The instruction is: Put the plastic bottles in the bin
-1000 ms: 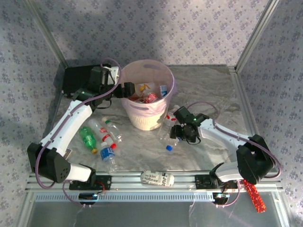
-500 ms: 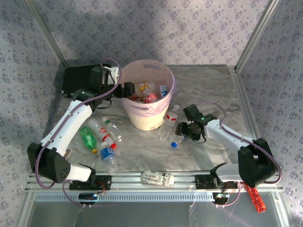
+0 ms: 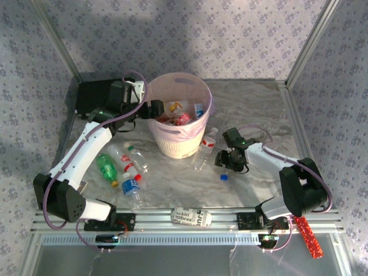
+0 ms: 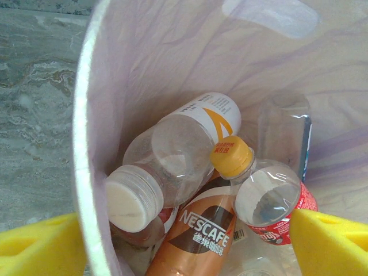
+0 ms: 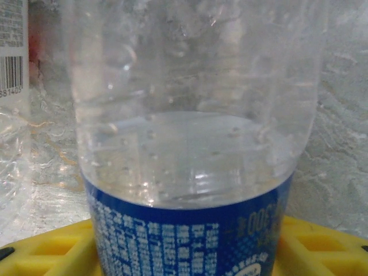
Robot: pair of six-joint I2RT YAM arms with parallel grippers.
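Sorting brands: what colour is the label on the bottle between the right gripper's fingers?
The bottle has a blue label with white print, clearest in right wrist view.

Your left gripper [image 3: 156, 109] astride the left rim of the bin [image 3: 175, 145], piled bottles [image 4: 190, 172] inside it, loose bottles [image 3: 107, 167] on the table [image 3: 259, 115] to its left, your right gripper [image 3: 221, 158] to its right around one bottle [image 5: 190, 144], packet [image 3: 191, 217] at the near edge, case [image 3: 92, 95] behind-left.
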